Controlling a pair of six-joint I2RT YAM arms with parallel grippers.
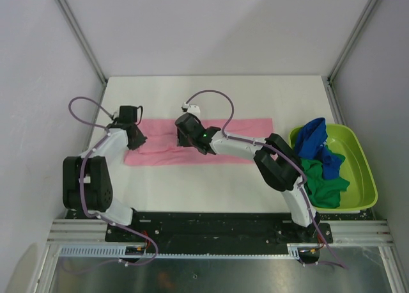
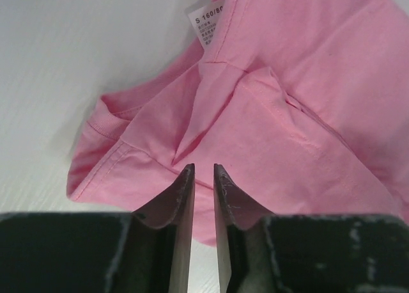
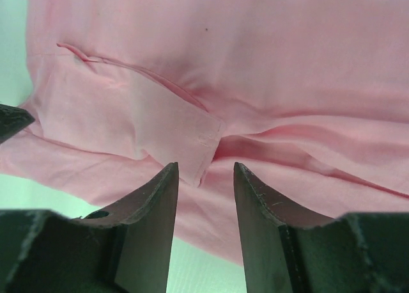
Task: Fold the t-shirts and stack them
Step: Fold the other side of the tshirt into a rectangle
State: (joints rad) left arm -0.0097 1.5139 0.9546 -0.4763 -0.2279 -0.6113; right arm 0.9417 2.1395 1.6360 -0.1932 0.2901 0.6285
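Observation:
A light pink t-shirt [image 1: 243,136] lies folded into a long flat strip across the middle of the white table. My left gripper [image 1: 135,138] hovers over its left end, with the jaws only a narrow gap apart and nothing between them [image 2: 204,168]. The left wrist view shows the bunched pink fabric [image 2: 307,82] and a white size label [image 2: 211,24]. My right gripper [image 1: 185,136] is over the strip left of its middle, open and empty [image 3: 204,167], above a folded sleeve [image 3: 128,107]. A royal blue t-shirt [image 1: 316,139] and a dark green t-shirt [image 1: 323,181] lie crumpled in the tub.
A lime-green plastic tub [image 1: 364,165] stands at the table's right edge beside the right arm's elbow. Grey walls and frame posts close in the left, right and back. Bare white table [image 1: 192,98] lies behind and in front of the pink strip.

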